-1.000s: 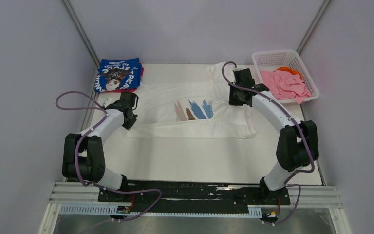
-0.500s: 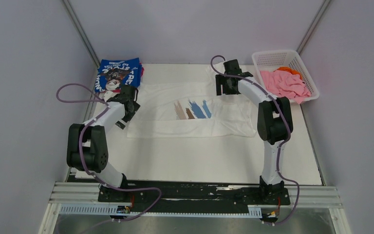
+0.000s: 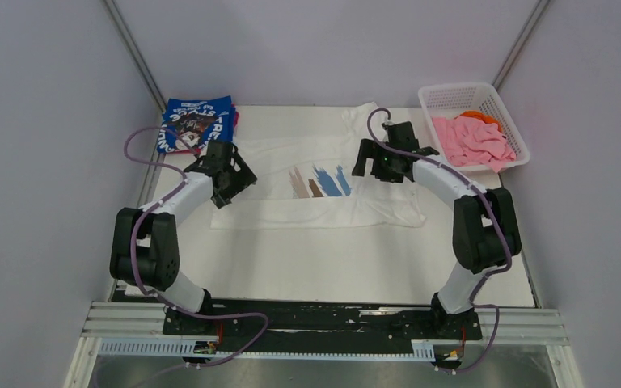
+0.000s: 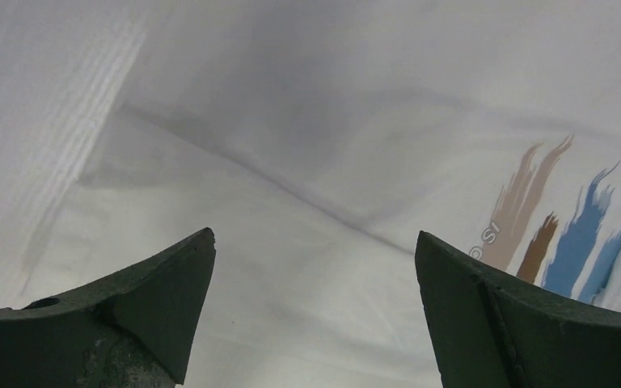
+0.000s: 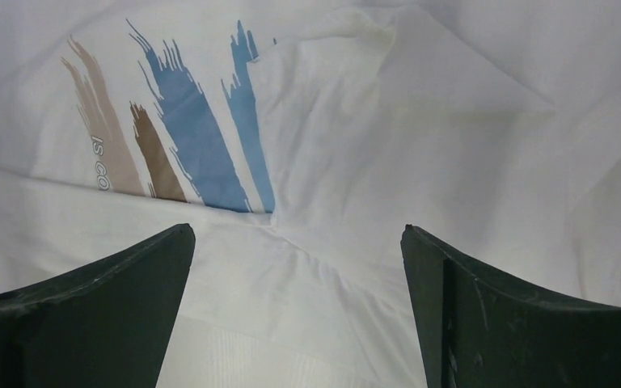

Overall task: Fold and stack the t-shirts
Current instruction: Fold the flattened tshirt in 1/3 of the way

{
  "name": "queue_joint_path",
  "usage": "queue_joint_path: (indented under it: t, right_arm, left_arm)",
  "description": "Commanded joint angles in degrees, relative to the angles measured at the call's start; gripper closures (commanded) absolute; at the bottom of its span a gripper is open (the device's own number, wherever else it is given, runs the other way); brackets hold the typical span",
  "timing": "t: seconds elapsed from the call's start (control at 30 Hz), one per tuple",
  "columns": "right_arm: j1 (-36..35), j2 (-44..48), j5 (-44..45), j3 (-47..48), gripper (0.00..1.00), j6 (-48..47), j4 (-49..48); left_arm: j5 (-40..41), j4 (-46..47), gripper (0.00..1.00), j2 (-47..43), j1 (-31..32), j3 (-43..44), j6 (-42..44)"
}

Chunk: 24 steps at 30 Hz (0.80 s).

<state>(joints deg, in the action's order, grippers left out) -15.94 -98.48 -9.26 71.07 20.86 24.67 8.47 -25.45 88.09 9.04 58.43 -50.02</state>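
Midway through folding the white t-shirt [image 3: 315,182], lying flat and face-up on the table [image 3: 331,259] with brown and blue streaks showing. Judged as a pause between grasps, not a finished fold.

Over the white t-shirt's left side: left gripper [image 3: 238,179], jaws wide apart, nothing between them. Over its right side, just beside the streaks: right gripper [image 3: 374,164], likewise spread and empty. Seen from the right wrist: a flap of cloth lapping over the edge of the blue streak, with creases around it.

Next, probably: lower both grippers onto 1 edge of the white t-shirt, pinch only the top layers, and carry them across evenly. Risk of dragging the layers askew if 1 side leads.

Beyond the white t-shirt's far-left corner: blue t-shirt [image 3: 196,123], folded, with a sliver of pink under it, so likely the stack to join.

Beyond its far-right corner: white lattice basket [image 3: 453,93], holding a crumpled pink t-shirt [image 3: 473,141] and a bit of orange t-shirt [image 3: 479,115] behind it, both unfolded.
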Motion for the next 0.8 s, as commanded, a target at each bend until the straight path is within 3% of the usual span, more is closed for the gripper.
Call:
queue_joint_path:
  t: [0.0,0.17,0.53,0.67,0.77]
  right_arm:
    - [0.12,-5.12,-3.22,1.80,0.00,1.52,-8.54]
    - [0.38,-13.45,-0.41,8.82,0.00,0.33,-8.92]
    - [5.67,-27.11,9.17,25.13,0.00,1.21,-12.84]
    - [6.61,-25.86,9.14,27.33,0.00,0.16,-11.87]
    - [6.16,-19.39,7.16,23.10,0.00,-0.13,-11.04]
  left_arm:
    - [-5.39,2.54,0.00,3.38,1.33,-2.70,4.80]
    - [0.08,-0.48,0.00,5.67,1.14,-4.17,6.48]
    - [0.81,-1.21,0.00,7.39,-0.07,-4.17,6.15]
    - [0.32,-1.35,0.00,6.31,0.02,-4.12,5.88]
    - [-0.95,-0.85,0.00,4.34,0.12,-3.97,5.81]
